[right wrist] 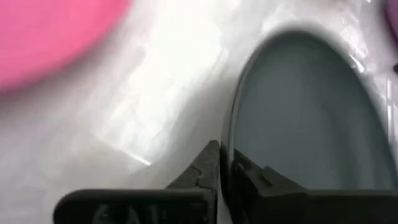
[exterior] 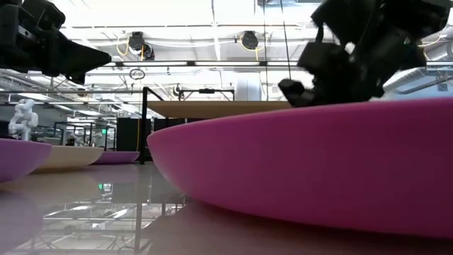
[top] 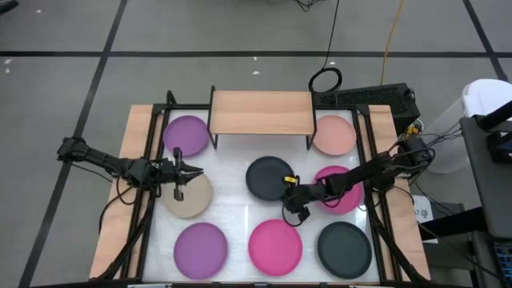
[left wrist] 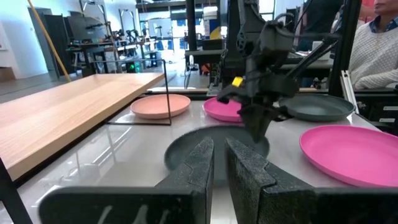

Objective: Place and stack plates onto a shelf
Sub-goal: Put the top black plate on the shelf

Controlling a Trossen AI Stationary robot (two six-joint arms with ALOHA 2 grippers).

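1. Though lowered to the table, grips only a rim: right gripper (top: 294, 202), fingers pinched on the edge of the middle dark grey plate (top: 266, 174), at the side facing the front magenta plate (top: 275, 246).
2. Lies flat on the white table (top: 232, 210), that same grey plate, just in front of the shelf (top: 261, 112) and apart from it.
3. Hovers over the table's left half: left gripper (top: 192, 170), between the rear purple plate (top: 188, 134) and the beige plate (top: 188, 198), fingers drawn close together with nothing between them.
4. Stands at the table's far edge, centred, the shelf's wooden top bare.
5. Flanking the shelf: rear purple plate on the left, pale pink plate (top: 334, 134) on the right.
6. Partly hidden under the right arm: second magenta plate (top: 342, 192), beside the middle grey one.
7. Along the front edge, left to right: front purple plate (top: 200, 250), front magenta plate, front dark grey plate (top: 345, 248).
8. All eight plates on the table, each separate, none stacked.
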